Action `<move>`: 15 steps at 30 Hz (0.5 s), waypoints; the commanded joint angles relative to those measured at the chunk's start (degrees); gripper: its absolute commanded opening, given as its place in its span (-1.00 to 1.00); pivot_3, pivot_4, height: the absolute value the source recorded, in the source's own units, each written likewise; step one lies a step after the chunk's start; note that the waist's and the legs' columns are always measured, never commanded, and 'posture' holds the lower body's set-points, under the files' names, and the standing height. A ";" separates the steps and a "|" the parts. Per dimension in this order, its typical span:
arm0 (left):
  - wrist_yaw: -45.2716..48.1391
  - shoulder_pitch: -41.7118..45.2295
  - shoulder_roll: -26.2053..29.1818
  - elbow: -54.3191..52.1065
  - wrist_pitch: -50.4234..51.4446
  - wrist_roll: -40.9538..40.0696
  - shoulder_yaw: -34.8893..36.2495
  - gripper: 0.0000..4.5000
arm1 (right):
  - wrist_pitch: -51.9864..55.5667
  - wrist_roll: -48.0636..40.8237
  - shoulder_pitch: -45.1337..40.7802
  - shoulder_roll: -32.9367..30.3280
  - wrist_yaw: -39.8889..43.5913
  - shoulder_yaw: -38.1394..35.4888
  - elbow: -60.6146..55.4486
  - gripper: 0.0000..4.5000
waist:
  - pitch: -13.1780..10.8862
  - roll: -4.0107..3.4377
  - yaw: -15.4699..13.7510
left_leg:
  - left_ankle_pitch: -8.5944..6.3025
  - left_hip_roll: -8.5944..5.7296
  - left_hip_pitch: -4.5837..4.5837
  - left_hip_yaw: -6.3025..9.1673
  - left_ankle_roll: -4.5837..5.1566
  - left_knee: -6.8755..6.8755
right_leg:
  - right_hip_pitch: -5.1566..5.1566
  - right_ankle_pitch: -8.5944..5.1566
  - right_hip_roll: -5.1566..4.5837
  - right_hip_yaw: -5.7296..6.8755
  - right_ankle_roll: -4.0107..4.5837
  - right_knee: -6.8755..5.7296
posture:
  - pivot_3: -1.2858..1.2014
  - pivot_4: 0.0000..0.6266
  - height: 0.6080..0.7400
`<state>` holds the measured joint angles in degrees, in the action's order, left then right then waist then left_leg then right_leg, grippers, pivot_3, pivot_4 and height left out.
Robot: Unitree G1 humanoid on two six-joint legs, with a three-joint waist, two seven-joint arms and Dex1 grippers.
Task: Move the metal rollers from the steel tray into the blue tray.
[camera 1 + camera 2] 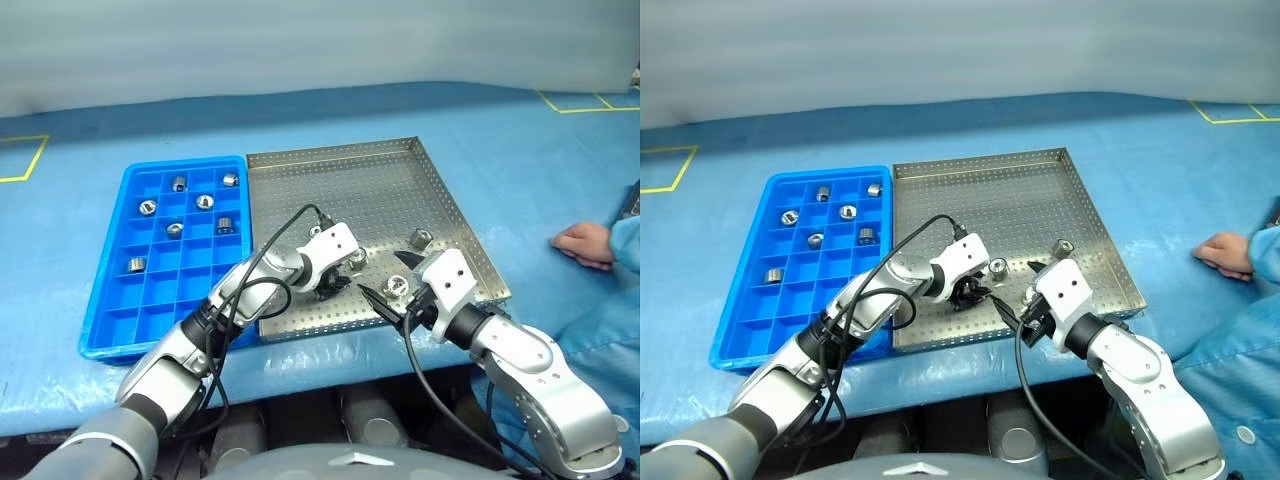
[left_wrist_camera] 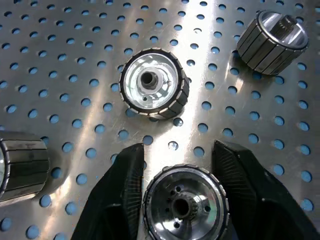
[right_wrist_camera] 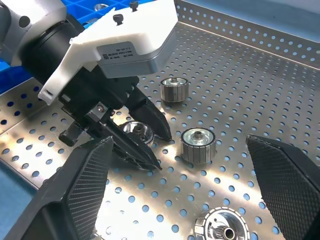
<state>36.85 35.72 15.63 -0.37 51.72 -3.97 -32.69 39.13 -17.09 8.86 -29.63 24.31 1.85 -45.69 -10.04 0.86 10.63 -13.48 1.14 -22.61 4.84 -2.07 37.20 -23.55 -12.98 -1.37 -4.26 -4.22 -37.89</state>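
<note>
One blue table cover (image 1: pixel 520 160), left end effector (image 2: pixel 180 165) gripping roller (image 2: pixel 186 204), right end effector (image 3: pixel 180 195) open

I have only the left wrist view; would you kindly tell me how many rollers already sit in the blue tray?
Observer: Seven metal rollers lie in the blue tray, each in its own compartment.
Operator: Thank you. My left tool grips a roller; where is the right tool?
Observer: The right tool hovers open over the steel tray near its front edge, beside yours.
Operator: Anyone nearby?
Observer: A person's hand rests on the table cover, right of the steel tray.
</note>
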 commanded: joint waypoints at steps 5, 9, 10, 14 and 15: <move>0.78 -0.34 1.69 -2.85 0.61 -0.15 1.92 -0.23 | -1.50 0.62 -1.74 0.21 -0.48 0.07 -0.85 1.00 | 0.00 0.00 0.35 | 0.03 0.00 0.00 -0.03 0.03 0.00 | -0.01 0.00 0.00 -0.04 0.01 0.00 | -0.16 -0.52 1.00; 3.17 -1.42 2.16 -5.12 1.08 -4.36 6.17 -0.23 | -1.56 1.09 -2.07 0.49 -0.57 0.52 -0.24 1.00 | 0.00 0.00 0.26 | 0.03 0.00 -0.02 -0.04 0.03 -0.07 | -0.07 0.03 0.01 -0.06 -0.04 0.00 | -0.16 -0.52 1.00; 3.45 -1.55 1.86 -5.37 1.73 -5.88 8.16 -0.23 | -1.58 1.27 -2.13 0.55 -0.61 0.66 -0.04 1.00 | 0.00 0.00 0.16 | 0.03 0.00 -0.03 -0.03 0.04 -0.07 | -0.08 0.03 0.01 -0.06 -0.04 0.00 | -0.16 -0.52 1.00; 5.11 -1.85 2.48 -6.64 2.79 -10.22 13.63 -0.23 | -1.64 1.85 -2.31 0.74 -0.69 1.59 0.63 1.00 | 0.00 0.00 -0.23 | 0.02 -0.01 -0.09 -0.04 0.04 -0.05 | -0.08 0.03 -0.01 -0.06 -0.05 0.05 | -0.15 -0.52 1.00; 5.57 -1.90 2.94 -6.79 3.01 -11.24 15.16 -0.23 | -1.66 1.91 -2.49 0.91 -0.71 1.93 0.81 1.00 | 0.00 0.00 -0.27 | 0.02 -0.01 -0.09 -0.04 0.04 -0.05 | -0.07 0.03 -0.01 -0.06 -0.05 0.06 | -0.15 -0.52 1.00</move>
<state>41.40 33.53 18.31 -4.37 54.53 -12.76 -20.43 38.95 -15.51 7.01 -28.92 23.79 3.75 -44.14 -10.04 0.87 10.35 -13.46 1.13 -22.70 4.80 -2.03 37.14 -23.63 -12.95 -1.38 -4.32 -4.28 -37.84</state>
